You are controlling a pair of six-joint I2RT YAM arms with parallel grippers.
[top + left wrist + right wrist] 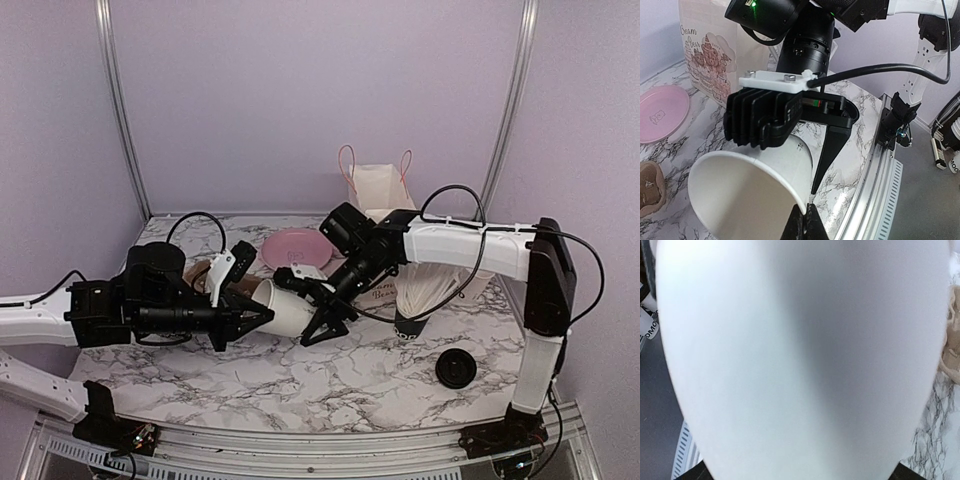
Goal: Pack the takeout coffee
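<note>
- White paper cup (pixel 800 360) fills the right wrist view, too close to be sharp. From above it lies on its side at mid-counter, mouth toward 9 o'clock, base toward 3 o'clock, and it has no lid on.
- Marble counter (pixel 300 390) carries everything else.
- Paper bag (pixel 380 190) with pink handles stands open at 2 o'clock, well apart from the cup.
- Black cup of white straws (pixel 418 295) stands at 3 o'clock of the paper cup, behind the right arm.
- Pink plate (pixel 295 248) sits at 12 o'clock of the cup, near it.
- Black lid (pixel 457 369) lies flat at 4 o'clock, well apart.
- Right fingers (pixel 827 160) straddle the cup's body. I cannot tell whether they press on it or stand just clear.
- Left fingers (pixel 810 225) are clenched on the cup's rim at its lower edge.
- Step in hand, as I judge it: passing the cup between the arms, with packing barely begun.
- Next move likely calls for the left arm to take the cup alone by that thin rim and stand it upright. The cup then needs the lid pressed on before it goes to the bag.
</note>
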